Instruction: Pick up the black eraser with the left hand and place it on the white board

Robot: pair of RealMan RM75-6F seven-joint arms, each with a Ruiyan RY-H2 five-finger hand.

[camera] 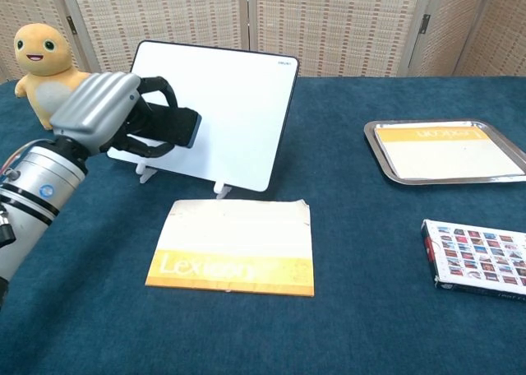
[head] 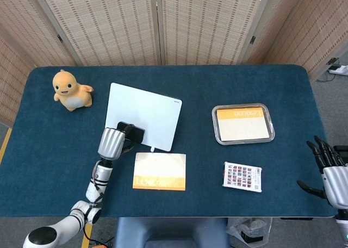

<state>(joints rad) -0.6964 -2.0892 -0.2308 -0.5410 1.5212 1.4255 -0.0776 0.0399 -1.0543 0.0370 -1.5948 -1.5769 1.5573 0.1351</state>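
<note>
My left hand [head: 113, 143] [camera: 107, 112] grips the black eraser [head: 132, 132] [camera: 175, 127] and holds it against the lower left part of the white board [head: 147, 112] [camera: 222, 104]. The board stands tilted on small white feet. Whether the eraser touches the board's face is not certain. My right hand [head: 329, 172] is at the table's near right edge, fingers spread, holding nothing; the chest view does not show it.
A yellow stuffed toy [head: 70, 90] [camera: 37, 58] sits at the far left. An orange-and-white booklet [head: 160, 171] [camera: 234, 247] lies in front of the board. A metal tray [head: 243, 140] [camera: 371, 145] holds another booklet on the right. A patterned box [head: 242, 177] [camera: 477, 258] lies near the right front.
</note>
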